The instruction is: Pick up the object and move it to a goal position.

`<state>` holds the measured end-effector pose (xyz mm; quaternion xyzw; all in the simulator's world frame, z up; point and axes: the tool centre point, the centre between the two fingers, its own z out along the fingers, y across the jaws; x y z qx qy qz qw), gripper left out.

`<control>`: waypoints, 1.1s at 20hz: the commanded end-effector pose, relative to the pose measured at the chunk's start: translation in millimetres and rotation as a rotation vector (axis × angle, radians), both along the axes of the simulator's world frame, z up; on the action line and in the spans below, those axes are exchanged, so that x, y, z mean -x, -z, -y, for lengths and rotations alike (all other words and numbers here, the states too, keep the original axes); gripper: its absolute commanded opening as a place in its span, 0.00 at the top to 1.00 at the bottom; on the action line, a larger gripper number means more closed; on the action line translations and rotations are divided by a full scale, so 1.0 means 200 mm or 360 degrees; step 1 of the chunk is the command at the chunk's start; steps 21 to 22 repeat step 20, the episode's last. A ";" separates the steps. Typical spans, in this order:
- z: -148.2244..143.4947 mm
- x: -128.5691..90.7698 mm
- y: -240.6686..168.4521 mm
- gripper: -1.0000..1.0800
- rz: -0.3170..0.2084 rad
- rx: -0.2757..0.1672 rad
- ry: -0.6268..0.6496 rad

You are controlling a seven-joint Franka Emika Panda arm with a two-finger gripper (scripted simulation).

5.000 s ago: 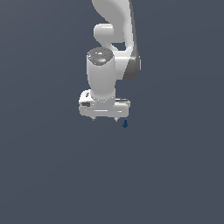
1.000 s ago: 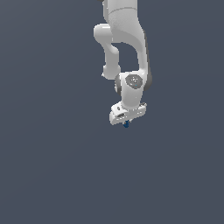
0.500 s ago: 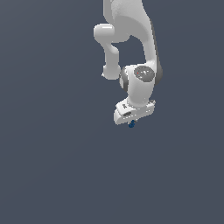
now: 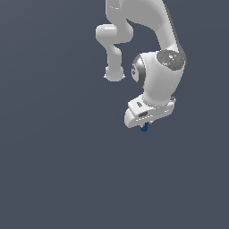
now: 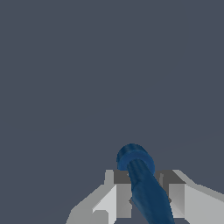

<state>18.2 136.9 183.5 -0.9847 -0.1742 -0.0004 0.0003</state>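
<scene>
We count one robot arm (image 4: 156, 67), white and jointed, ending in one gripper (image 4: 145, 125). That gripper has two fingers (image 5: 120, 197), both seen in the wrist view. We count one object (image 5: 142, 183), a small dark blue piece. Behind all this lies one plain grey background (image 4: 53, 170).

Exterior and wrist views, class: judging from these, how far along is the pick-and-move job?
Done: the grasp. The wrist view shows the dark blue object between the fingers of the gripper. In hand: the carry; the exterior view shows the object poking out under the gripper. Left: reaching the goal, and no goal marker shows in either view.
</scene>
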 end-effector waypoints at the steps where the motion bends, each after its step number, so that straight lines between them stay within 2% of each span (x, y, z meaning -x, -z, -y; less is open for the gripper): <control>1: -0.03 -0.05 -0.08 1.00 -0.0002 0.0000 0.0000; 11: -0.11 -0.20 -0.28 1.00 -0.0001 0.0001 0.0001; 22: -0.13 -0.23 -0.32 1.00 -0.0001 0.0001 0.0001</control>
